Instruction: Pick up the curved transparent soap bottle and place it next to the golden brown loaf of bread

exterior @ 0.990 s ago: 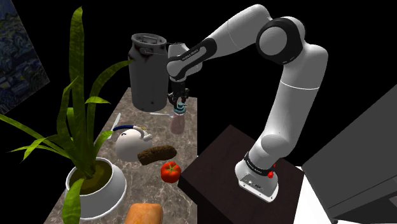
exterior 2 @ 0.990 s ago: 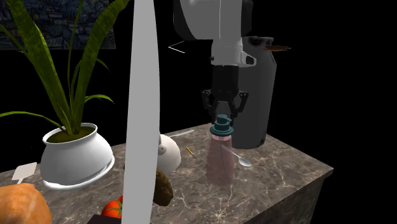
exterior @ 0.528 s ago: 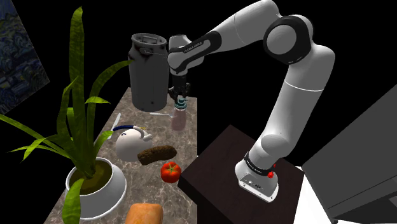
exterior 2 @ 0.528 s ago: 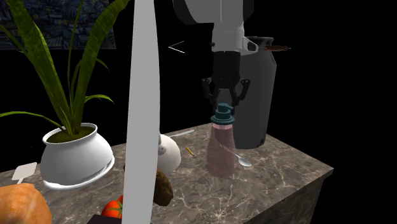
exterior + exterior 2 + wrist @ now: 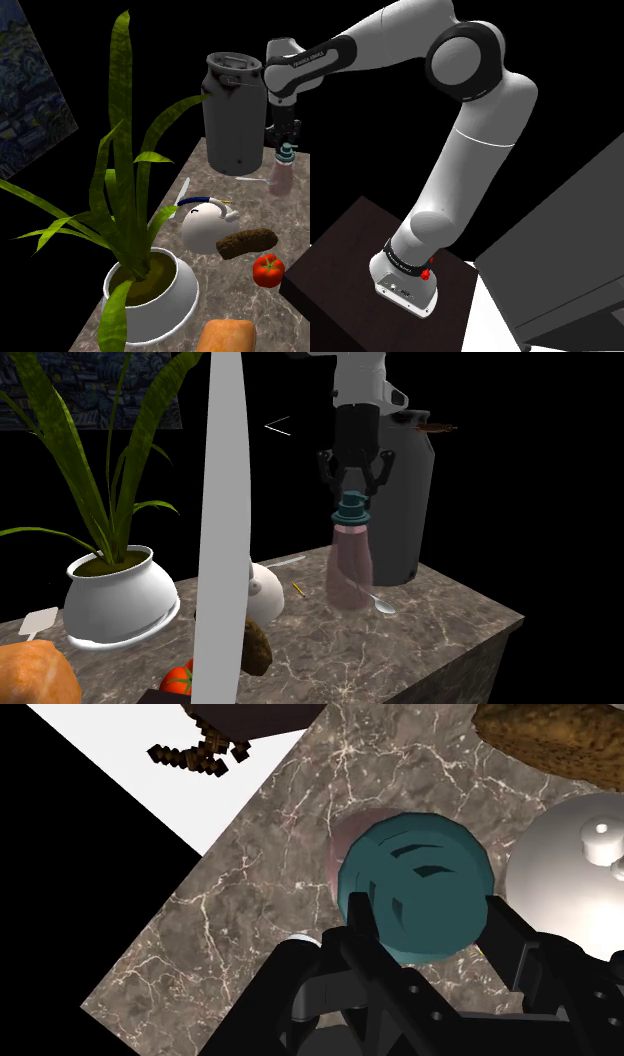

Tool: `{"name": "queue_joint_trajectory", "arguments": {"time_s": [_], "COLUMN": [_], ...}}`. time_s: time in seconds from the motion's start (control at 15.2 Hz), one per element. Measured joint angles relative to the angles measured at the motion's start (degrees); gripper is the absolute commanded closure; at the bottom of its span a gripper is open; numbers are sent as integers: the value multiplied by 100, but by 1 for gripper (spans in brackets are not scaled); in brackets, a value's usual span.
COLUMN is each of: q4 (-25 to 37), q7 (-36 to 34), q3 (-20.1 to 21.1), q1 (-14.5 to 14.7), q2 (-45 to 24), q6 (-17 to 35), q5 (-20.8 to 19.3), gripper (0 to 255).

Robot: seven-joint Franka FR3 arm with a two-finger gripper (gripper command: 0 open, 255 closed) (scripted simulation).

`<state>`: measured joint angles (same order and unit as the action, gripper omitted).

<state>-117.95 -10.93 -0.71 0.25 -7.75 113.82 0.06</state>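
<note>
Your claw (image 5: pixel 352 492) is pinched in on the teal pump cap (image 5: pixel 420 884) of the soap bottle (image 5: pixel 350 564), one finger on each side, so the grasp looks made. The bottle, pinkish and see-through, hangs upright under the claw near the middle of the second exterior view. In the shoulder view it is a little above centre, just in front of the dark canister (image 5: pixel 232 110). Its base seems to be just off the desk (image 5: pixel 440 637), though the gap is hard to judge. What is left is most of the job: the carry and the set-down. The golden brown loaf (image 5: pixel 228 337) lies at the bottom edge of the shoulder view, well apart from the bottle. Between them sit a white round pot (image 5: pixel 205 225), a darker brown loaf (image 5: pixel 246 241) and a tomato (image 5: pixel 267 269). You will probably need to take the bottle over or around these, toward the lower part of that frame. Then find bare desk beside the golden loaf before letting go.
</note>
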Motion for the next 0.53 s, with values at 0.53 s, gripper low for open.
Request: {"name": "queue_joint_trajectory", "arguments": {"time_s": [0.53], "q4": [305], "q7": [2], "q3": [-2], "q1": [-2], "q2": [288], "q6": [-592], "q5": [-5], "gripper": [255]}}
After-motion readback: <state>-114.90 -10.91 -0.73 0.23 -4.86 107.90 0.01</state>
